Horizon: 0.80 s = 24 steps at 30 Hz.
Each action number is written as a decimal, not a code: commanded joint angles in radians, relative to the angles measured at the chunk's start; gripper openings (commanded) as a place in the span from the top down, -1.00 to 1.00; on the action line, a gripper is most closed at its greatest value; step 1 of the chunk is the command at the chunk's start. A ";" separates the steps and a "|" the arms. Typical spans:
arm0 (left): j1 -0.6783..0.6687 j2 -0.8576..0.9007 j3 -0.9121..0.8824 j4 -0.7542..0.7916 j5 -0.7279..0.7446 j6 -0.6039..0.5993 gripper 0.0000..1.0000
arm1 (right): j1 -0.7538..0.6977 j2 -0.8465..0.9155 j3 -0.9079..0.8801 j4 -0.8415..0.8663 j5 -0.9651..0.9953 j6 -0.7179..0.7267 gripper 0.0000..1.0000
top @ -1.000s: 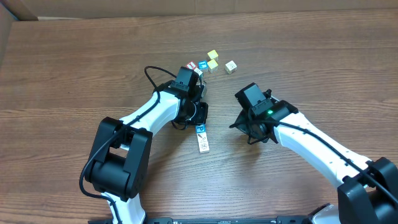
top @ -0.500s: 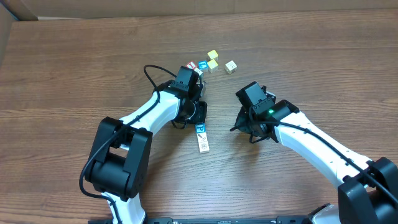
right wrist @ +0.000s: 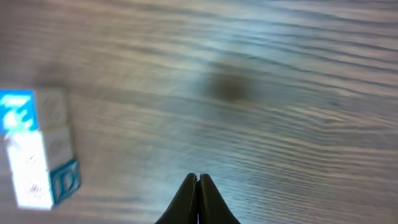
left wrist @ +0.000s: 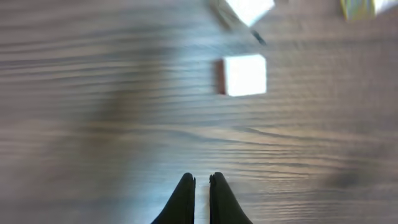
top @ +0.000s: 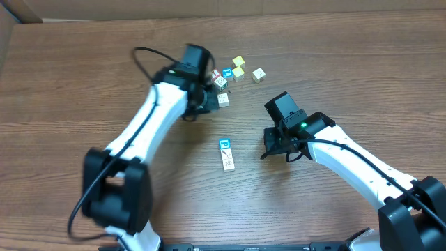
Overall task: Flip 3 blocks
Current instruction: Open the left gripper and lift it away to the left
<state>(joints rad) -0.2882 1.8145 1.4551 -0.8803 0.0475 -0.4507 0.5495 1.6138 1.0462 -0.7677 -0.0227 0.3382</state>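
Left gripper (left wrist: 200, 182) clenched, empty. White cube (left wrist: 244, 74) sits ahead, slightly right of jaws; yellow cube (left wrist: 357, 6) beyond, far right. Right gripper (right wrist: 198, 182) pinched tight, nothing held. Blocks (right wrist: 38, 149) lie in row on table (right wrist: 280, 93), well left of jaws, blue-faced block (right wrist: 15, 111) at far end.

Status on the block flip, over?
Left gripper shut, empty, short of a pale block; blue block and second pale block beyond. Right gripper shut, empty, by the mid-table row of cubes. Nothing in the way.

Yellow cubes (top: 238, 61) — wooden table (top: 83, 70)
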 commanded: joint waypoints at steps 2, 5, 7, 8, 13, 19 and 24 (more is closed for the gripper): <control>0.087 -0.175 0.033 -0.061 -0.084 -0.078 0.92 | -0.007 -0.022 0.021 0.010 -0.078 -0.131 0.68; 0.157 -0.266 0.033 -0.117 -0.085 -0.076 0.92 | -0.014 -0.022 0.021 0.028 0.016 -0.130 0.60; 0.228 -0.322 0.033 -0.166 -0.085 -0.066 0.67 | -0.028 -0.022 0.021 0.056 0.109 -0.131 0.16; 0.255 -0.336 0.033 -0.185 -0.085 -0.066 0.40 | -0.036 -0.022 0.021 0.070 0.152 -0.131 -0.22; 0.344 -0.349 0.033 -0.266 -0.084 -0.066 -1.00 | -0.075 -0.022 0.021 0.112 0.277 -0.130 -1.00; 0.353 -0.332 0.033 -0.273 -0.084 -0.066 -1.00 | -0.084 -0.022 0.021 0.112 0.276 -0.130 -1.00; 0.353 -0.331 0.033 -0.273 -0.084 -0.066 -0.99 | -0.084 -0.022 0.021 0.112 0.276 -0.130 -1.00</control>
<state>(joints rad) 0.0635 1.4761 1.4742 -1.1534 -0.0311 -0.5110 0.4652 1.6138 1.0466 -0.6628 0.2325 0.2123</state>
